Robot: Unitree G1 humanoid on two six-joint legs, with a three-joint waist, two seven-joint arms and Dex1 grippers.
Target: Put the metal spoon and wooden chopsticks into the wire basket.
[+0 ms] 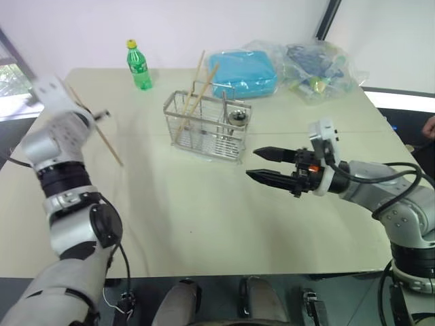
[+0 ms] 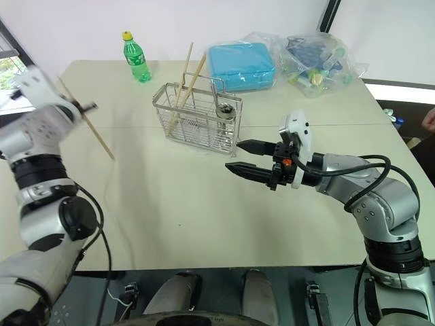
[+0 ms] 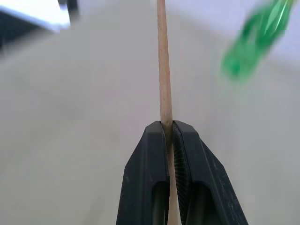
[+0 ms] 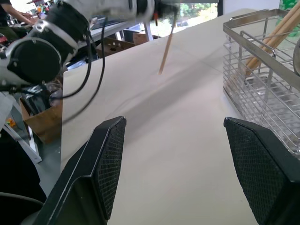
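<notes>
My left gripper (image 1: 102,114) is shut on one of the wooden chopsticks (image 1: 109,142), held in the air over the table's left side with its lower end slanting toward the tabletop. In the left wrist view the stick (image 3: 161,70) runs out from between the closed fingertips (image 3: 154,136). The wire basket (image 1: 207,125) stands mid-table with two more chopsticks (image 1: 197,88) leaning in its left part and the metal spoon (image 1: 236,117) upright in its right part. My right gripper (image 1: 251,164) hovers open and empty just right of the basket, pointing left.
A green bottle (image 1: 138,66) stands at the back left. A blue plastic-wrapped box (image 1: 243,71) and a clear bag of items (image 1: 319,68) lie behind the basket. A person's hand (image 1: 429,125) shows at the right edge.
</notes>
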